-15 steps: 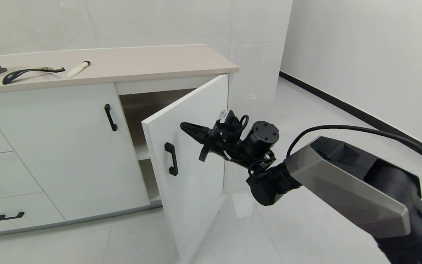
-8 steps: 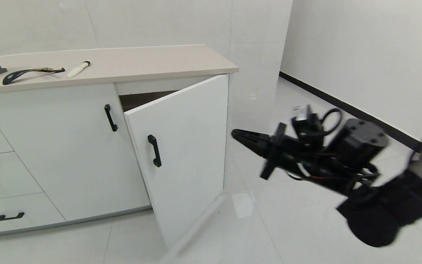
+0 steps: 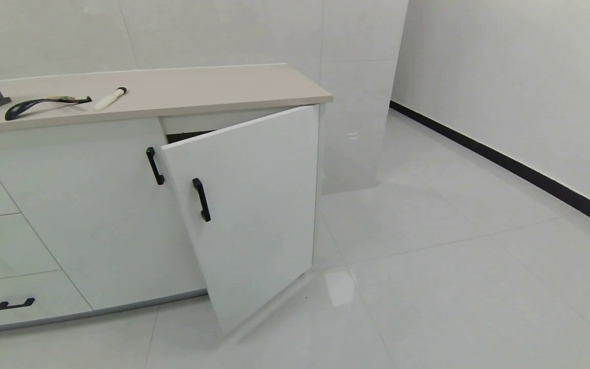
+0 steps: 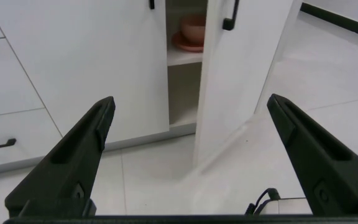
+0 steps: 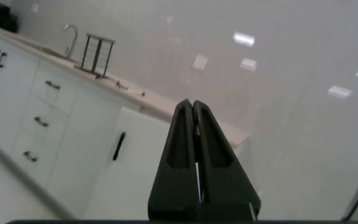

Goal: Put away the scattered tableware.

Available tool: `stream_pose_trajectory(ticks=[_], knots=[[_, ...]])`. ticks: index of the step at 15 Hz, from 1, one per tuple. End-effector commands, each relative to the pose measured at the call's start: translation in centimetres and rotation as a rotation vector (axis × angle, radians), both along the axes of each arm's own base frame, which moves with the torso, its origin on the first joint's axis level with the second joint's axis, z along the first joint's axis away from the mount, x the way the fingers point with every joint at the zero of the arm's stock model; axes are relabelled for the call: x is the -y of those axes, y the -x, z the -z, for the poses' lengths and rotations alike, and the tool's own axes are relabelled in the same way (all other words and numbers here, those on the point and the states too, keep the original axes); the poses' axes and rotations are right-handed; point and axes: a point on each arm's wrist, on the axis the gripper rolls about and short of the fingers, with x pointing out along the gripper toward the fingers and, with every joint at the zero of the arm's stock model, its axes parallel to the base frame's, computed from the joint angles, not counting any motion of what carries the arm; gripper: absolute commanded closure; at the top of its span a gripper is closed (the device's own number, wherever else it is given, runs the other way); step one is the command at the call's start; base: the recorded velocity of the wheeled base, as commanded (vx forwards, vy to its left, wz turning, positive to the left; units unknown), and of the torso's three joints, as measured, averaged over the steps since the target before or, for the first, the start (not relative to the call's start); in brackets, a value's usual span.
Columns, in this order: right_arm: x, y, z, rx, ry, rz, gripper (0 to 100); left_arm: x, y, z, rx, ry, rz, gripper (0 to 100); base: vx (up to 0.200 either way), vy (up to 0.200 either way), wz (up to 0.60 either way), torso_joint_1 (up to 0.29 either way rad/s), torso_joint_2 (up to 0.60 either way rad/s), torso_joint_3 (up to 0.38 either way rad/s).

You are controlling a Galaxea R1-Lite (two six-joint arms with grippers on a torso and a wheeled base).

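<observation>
Currently: cabinet door [image 3: 254,205] ajar, pink bowl [image 4: 192,26] on the shelf behind it. The black ladle [image 3: 39,104] and white-handled utensil [image 3: 109,97] lie on the countertop [image 3: 197,87]. Left gripper [image 4: 191,101] fingers spread wide, facing the opening; right gripper [image 5: 193,109] fingers pressed together, empty. Judgement: grasp the ladle mid-handle, approach level, and swing the door wider before stowing.

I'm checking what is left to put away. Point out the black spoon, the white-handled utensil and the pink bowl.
black spoon [image 3: 39,102], head view, middle of its handle.
white-handled utensil [image 3: 110,98], head view, its white handle.
pink bowl [image 4: 193,26], left wrist view, its outer wall.
</observation>
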Motion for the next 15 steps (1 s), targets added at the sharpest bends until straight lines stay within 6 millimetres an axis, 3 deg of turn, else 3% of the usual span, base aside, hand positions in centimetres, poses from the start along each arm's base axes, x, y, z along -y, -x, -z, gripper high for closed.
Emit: stream_pose_trajectory(ticks=[1, 6, 11, 15], knots=[[0.9, 5.6, 5.9, 0.053, -0.028, 0.206, 100, 0.0, 0.0, 0.0, 0.000, 0.000, 0.000, 0, 0.000, 0.000, 0.00, 0.000, 0.00, 0.000], [0.5, 5.1, 8.8, -0.102, -0.015, 0.307, 100, 0.0, 0.0, 0.0, 0.000, 0.000, -0.002, 0, 0.000, 0.000, 0.00, 0.000, 0.00, 0.000], [1.3, 3.7, 14.0, -0.648, -0.137, 0.623, 100, 0.0, 0.0, 0.0, 0.000, 0.002, -0.005, 0, 0.000, 0.000, 0.00, 0.000, 0.00, 0.000], [1.7, 3.7, 14.4, -0.676, -0.172, 0.786, 100, -0.1, 0.0, 0.0, 0.002, -0.005, -0.046, 0, 0.000, 0.000, 0.00, 0.000, 0.00, 0.000]])
